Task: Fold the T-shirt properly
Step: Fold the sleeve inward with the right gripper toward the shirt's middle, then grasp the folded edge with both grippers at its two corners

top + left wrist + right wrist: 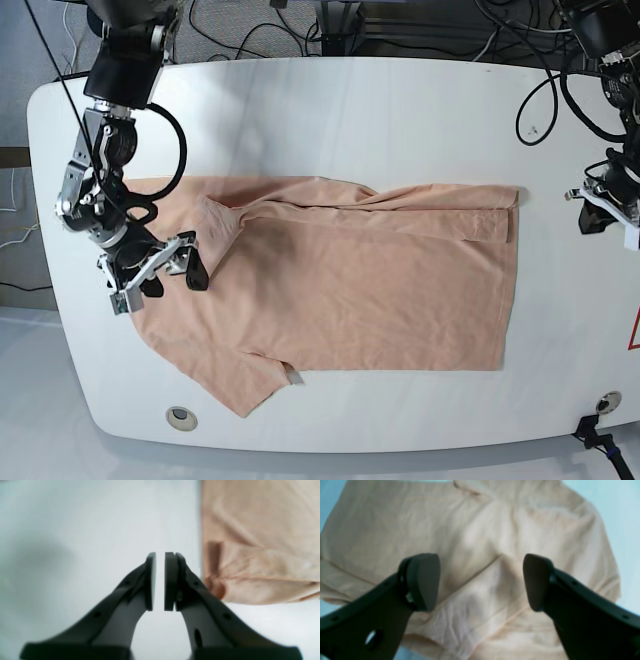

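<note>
T-shirt [350, 280] lies spread on white counter [400, 110], top long edge folded over, one sleeve sticking out toward the near edge. Right claw [172, 268] hangs over shirt's shoulder end w/ fingers wide apart, empty. Left claw [160, 580] sits above bare counter just beside shirt's hem edge, pads nearly together w/ a thin gap, gripping nothing.

Even, bright light is cast over the white table [400, 100] in the base view, with only faint shadows. Both wrist views are rendered soft and blurred; a diffuse grey shadow is seen at the left wrist view's left side.
</note>
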Robot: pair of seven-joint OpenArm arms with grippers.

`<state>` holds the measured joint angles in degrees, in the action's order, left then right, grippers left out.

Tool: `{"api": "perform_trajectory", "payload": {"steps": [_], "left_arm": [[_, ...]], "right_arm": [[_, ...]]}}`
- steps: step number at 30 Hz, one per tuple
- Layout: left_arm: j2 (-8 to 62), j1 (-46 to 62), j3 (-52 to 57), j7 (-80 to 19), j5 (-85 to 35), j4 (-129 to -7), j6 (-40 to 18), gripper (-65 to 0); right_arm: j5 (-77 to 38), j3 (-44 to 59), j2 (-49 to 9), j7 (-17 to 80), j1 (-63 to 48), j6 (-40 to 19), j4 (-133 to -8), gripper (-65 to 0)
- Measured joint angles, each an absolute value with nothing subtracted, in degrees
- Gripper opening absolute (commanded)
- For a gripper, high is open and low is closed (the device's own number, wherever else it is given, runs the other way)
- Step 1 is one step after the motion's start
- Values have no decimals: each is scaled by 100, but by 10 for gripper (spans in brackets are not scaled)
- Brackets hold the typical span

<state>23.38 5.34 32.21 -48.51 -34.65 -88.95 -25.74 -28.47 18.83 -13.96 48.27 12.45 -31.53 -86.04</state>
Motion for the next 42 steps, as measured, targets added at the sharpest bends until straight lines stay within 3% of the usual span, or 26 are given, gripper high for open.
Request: {"api": "perform_trajectory", "payload": {"steps": [8, 11, 13, 16, 18, 27, 40, 42], "left_arm": [[2231, 513, 2602, -4847, -3452, -9135, -3889, -598], [2257, 521, 2296, -4840, -3422, -9111, -3990, -592], [2255, 521, 2064, -4838, -3105, -9111, -3990, -499], [2239, 554, 1767, -4431, -2646, -9120, -3992, -268], [2206, 600, 1728, -4143, -2547, -9120, -3994, -211], [1959, 217, 1710, -4084, -952, -8466, -3997, -211], [1765, 340, 1730, -3951, -1011, -8047, -3994, -213], [1763, 285, 1730, -3957, -1000, -8003, -3994, -243]], "right_arm": [[-2829, 1879, -1350, 4816, 598, -3151, -8882, -151], [-2829, 1881, -1365, 4801, 585, -3155, -8882, -151], [-2834, 1879, -1365, 4777, 580, -3155, -8884, -151], [-2834, 1881, -1365, 4781, 519, -3155, -8882, -151], [-2827, 1879, -1365, 4781, 519, -3155, -8882, -151], [-2827, 1874, -1365, 4781, 519, -3155, -8877, -151], [-2827, 1876, -1363, 4781, 519, -3155, -8875, -151], [-2832, 1879, -1363, 4779, 517, -3157, -8875, -151]]}}
